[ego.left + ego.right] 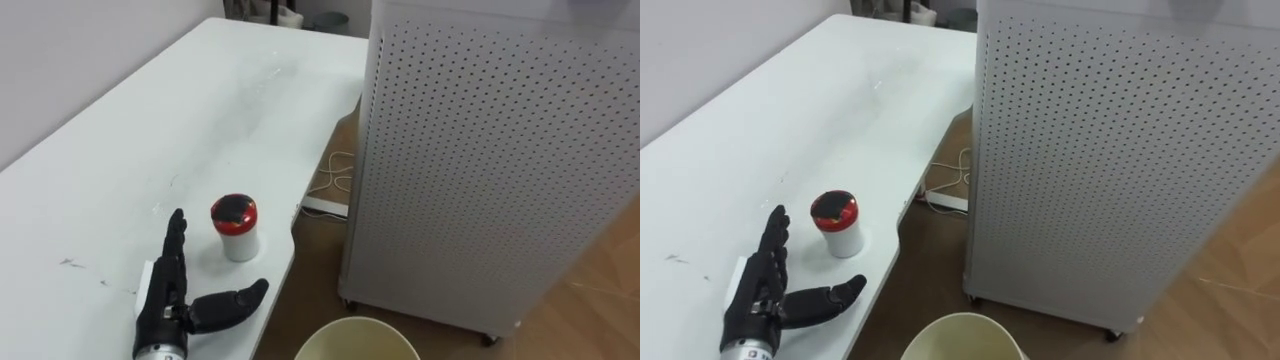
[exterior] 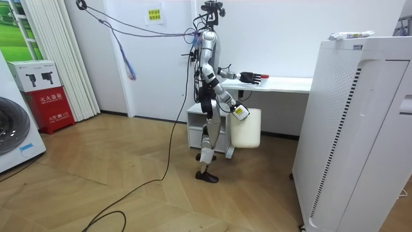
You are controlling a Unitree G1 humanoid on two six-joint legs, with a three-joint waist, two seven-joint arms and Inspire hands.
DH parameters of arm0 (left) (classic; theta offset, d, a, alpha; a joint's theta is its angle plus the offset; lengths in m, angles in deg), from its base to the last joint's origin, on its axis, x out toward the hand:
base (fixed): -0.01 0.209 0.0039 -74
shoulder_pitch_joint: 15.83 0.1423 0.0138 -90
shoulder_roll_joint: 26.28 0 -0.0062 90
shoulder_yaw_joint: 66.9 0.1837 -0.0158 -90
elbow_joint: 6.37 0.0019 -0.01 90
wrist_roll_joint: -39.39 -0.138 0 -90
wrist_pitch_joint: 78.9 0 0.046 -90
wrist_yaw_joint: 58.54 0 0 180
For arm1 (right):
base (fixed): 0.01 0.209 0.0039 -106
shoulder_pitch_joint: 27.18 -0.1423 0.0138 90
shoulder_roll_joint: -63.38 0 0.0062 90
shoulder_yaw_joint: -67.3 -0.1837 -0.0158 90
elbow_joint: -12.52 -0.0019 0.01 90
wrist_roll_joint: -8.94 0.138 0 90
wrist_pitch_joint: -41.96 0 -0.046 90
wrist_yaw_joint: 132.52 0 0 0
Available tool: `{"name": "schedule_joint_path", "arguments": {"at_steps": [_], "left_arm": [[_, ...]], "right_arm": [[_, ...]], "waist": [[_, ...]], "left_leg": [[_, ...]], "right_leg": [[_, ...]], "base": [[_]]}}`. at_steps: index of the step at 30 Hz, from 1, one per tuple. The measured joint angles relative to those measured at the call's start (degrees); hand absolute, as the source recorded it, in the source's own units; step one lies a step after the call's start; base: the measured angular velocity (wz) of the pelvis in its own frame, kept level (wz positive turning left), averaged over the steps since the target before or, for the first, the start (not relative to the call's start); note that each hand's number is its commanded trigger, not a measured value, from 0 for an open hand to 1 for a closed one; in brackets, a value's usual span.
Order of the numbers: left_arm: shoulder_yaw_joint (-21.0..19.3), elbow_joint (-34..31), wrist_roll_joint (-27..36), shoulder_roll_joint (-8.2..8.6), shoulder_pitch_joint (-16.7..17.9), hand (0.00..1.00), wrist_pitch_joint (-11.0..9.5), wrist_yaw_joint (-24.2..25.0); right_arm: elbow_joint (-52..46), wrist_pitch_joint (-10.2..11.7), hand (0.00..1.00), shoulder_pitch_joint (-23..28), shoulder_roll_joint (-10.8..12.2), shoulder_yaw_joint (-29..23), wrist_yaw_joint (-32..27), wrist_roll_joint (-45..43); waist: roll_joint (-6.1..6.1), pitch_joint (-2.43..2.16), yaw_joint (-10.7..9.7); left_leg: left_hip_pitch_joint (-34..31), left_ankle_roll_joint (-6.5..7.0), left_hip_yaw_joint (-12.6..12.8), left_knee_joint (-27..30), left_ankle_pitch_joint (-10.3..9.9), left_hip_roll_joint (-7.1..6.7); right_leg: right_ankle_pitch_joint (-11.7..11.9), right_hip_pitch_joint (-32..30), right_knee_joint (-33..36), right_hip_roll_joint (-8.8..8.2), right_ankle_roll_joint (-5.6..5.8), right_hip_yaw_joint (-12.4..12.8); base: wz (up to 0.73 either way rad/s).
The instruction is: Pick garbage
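Left hand point(image 1: 170, 300) is nearest, turned on its edge low over the white table point(image 1: 200, 110), palm facing sideways toward the cup. Fingers point(image 1: 176, 238) are straight and held together, pointing away from the robot. The thumb point(image 1: 236, 297) is spread wide to the side. Hand is fully open and grips nothing.

The red-lidded white cup point(image 1: 236, 230) stands upright on the table near its front edge. It sits just off the fingertips, on the thumb side, in the open angle between fingers and thumb. There is a visible gap between cup and fingers, so no contact. The thumb tip is also short of the cup, on the robot's side of it.

Relative to the cup:
- The cream bin point(image 1: 356, 324) is off the table edge, lower and nearer the robot, with only its rim in frame.
- A white power strip point(image 1: 325, 206) lies on the floor beyond the table edge, with cables by it.
- The tall white perforated cabinet point(image 1: 490, 150) stands past that strip, well apart from the cup.

In the room view the robot stands at the table's end with the left arm stretched over the top. The right hand point(image 2: 238, 111) is low, against the bin's upper part; its fingers are closed on it.
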Motion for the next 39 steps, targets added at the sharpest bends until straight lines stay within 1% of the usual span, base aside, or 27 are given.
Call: {"name": "schedule_joint_path", "arguments": {"at_steps": [5,15,19,24,26,29,34,36,39], "left_arm": [[0.00,0.03,-0.01,0.01,-0.05,0.00,0.00,-0.01],[-0.02,0.37,-0.06,0.01,-0.27,0.00,0.00,-0.09],[-0.25,1.30,-0.09,0.00,-1.77,0.00,0.10,-0.51],[-0.36,1.28,-0.17,0.01,-4.61,0.00,0.06,-3.56],[-0.40,1.28,-0.21,0.01,-5.59,0.00,0.05,-4.83],[-0.65,1.28,-0.21,0.00,-6.17,0.00,0.05,-5.75],[-0.66,1.29,-0.12,-0.03,-7.02,0.00,0.08,-6.49],[-0.67,1.33,-0.06,-0.08,-7.30,0.00,0.08,-6.68],[-0.66,2.79,-0.07,-0.07,-8.72,0.00,0.07,-7.13]], "right_arm": [[0.00,0.00,1.00,0.00,0.00,0.00,-0.04,-0.03],[0.00,0.00,1.00,0.00,0.00,-0.01,-0.08,-0.05],[0.00,0.00,1.00,0.00,-0.02,-0.01,-0.34,-0.13],[0.00,0.00,1.00,0.00,-0.07,-0.01,-0.70,-0.61],[0.01,0.00,1.00,0.00,-0.08,-0.01,-0.80,-0.62],[0.01,0.00,1.00,0.01,-0.10,-0.02,-0.92,-0.60],[0.53,-0.13,1.00,0.12,-0.11,-0.04,-1.31,-0.55],[0.53,-0.57,1.00,0.20,-0.09,-0.04,-1.49,-0.58],[0.53,-1.01,1.00,0.45,-0.09,-0.04,-1.57,-0.59]], "waist": [[0.00,0.00,-0.51],[0.12,0.08,-0.64],[0.30,0.18,-0.56],[0.74,0.42,-0.57],[0.83,0.39,-0.43],[0.84,0.38,-0.62],[0.97,0.30,-0.70],[1.11,0.22,-1.11],[1.27,0.14,-1.64]], "left_leg": [[0.29,0.00,0.17,0.01,0.00,0.00],[0.32,0.00,0.30,0.03,0.00,0.02],[0.36,0.00,0.30,0.01,0.00,0.03],[0.27,0.00,0.29,-0.02,0.00,0.00],[0.23,0.00,0.32,0.00,0.00,-0.01],[0.26,0.00,0.46,0.02,0.00,-0.02],[0.31,0.00,0.45,0.02,0.00,0.00],[0.33,0.00,0.45,0.02,0.00,0.00],[0.42,0.00,0.46,0.02,0.00,0.03]], "right_leg": [[0.01,0.28,0.03,-0.01,-0.02,0.09],[0.02,0.30,0.02,-0.01,-0.02,0.12],[0.02,0.31,0.02,0.01,-0.02,0.12],[0.01,0.20,0.05,0.01,-0.02,0.16],[0.01,0.07,0.07,0.03,-0.02,0.30],[0.02,0.04,0.07,0.05,-0.02,0.50],[0.02,0.10,0.08,0.07,-0.03,0.52],[0.03,0.14,0.08,0.06,-0.04,0.52],[0.05,0.19,0.12,0.07,-0.07,0.60]], "base": [[0.00],[0.00],[0.00],[0.00],[-0.02],[-0.03],[0.00],[0.00],[0.00]]}}
